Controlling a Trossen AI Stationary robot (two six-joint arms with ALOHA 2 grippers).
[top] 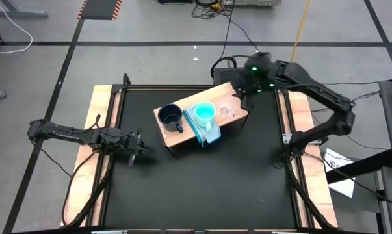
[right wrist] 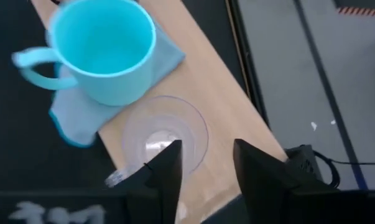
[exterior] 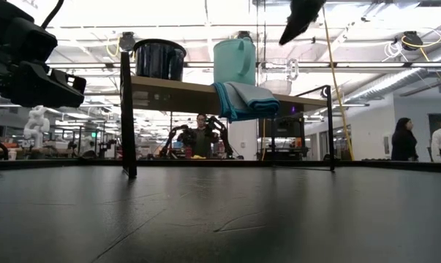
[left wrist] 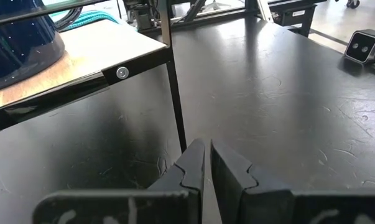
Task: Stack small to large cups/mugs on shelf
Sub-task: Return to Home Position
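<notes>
The tan wooden shelf (top: 182, 133) stands on dark legs at the table's middle. On it stand a dark navy mug (top: 171, 117), a turquoise cup (top: 204, 112) and a clear glass mug (top: 227, 111), the last at the shelf's far right end. My right gripper (right wrist: 206, 168) is open and points down over the glass mug (right wrist: 165, 140). In the low view it (exterior: 297, 22) hangs clear above the glass mug (exterior: 289, 73). My left gripper (left wrist: 207, 162) is shut and empty, low over the table to the left of the shelf (top: 140, 148).
A pale blue cloth (top: 205, 130) lies under the turquoise cup and hangs over the shelf's near edge (exterior: 246, 98). The shelf's dark metal legs (exterior: 127, 109) stand on the black table. People show in the room beyond the table.
</notes>
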